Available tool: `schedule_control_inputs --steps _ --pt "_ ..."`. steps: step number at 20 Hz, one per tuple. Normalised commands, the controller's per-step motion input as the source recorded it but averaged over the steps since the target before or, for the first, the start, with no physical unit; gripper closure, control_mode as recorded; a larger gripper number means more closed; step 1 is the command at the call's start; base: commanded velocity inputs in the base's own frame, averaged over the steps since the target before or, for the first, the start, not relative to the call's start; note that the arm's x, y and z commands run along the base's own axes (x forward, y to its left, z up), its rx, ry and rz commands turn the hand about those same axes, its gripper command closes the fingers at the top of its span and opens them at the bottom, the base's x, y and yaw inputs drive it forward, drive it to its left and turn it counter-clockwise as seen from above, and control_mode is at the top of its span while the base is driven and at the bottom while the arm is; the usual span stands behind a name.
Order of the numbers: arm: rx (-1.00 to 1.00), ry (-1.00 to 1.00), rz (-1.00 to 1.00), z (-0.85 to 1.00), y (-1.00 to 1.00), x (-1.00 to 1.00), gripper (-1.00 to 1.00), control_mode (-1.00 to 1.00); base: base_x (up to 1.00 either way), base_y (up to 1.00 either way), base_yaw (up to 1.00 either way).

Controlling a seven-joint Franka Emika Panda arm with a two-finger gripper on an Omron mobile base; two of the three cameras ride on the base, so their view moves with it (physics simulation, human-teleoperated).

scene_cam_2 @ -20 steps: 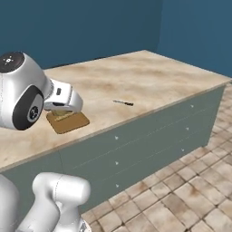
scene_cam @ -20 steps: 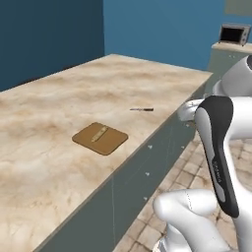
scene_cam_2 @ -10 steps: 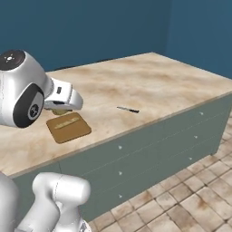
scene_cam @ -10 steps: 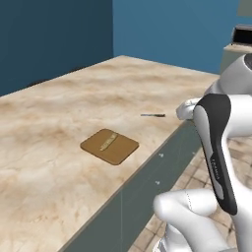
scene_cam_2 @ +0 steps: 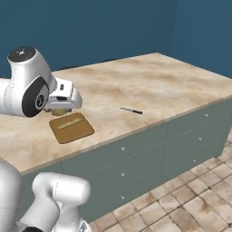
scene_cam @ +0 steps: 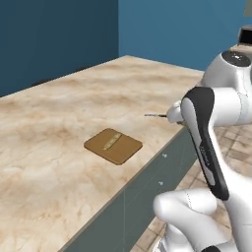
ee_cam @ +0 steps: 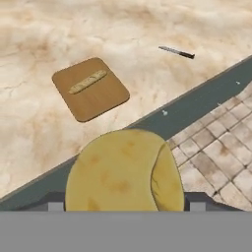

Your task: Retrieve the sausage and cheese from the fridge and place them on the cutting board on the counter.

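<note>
cheese [ee_cam: 125, 170] large in hand view, gripped in tool [scene_cam_2: 58, 111], cutting board [scene_cam: 113, 145] with pale stick, knife [ee_cam: 176, 51] beyond

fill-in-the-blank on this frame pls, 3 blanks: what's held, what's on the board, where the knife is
1. The gripper holds the pale yellow ____.
2. A pale tan ____ lies on the cutting board.
3. The knife lies on the ____, apart from the board.

Missing words: cheese; stick; counter

Knife [ee_cam: 177, 51] flat on stone top; pale tan stick [ee_cam: 87, 81] on wood.
</note>
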Motion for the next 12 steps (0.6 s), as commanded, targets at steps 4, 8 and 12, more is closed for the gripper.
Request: schedule_control_inputs --steps 4,8,12 --pt "-0.11 0.36 0.11 -0.12 0.49 0.66 1.0 -1.0 0.0 0.0 0.0" --pt "-0.09 0.34 0.07 -0.12 0.35 0.45 1.0 -1.0 0.0 0.0 0.0" --pt "-0.06 0.27 0.16 -0.38 0.17 0.56 1.0 -1.0 0.0 0.0 0.0"
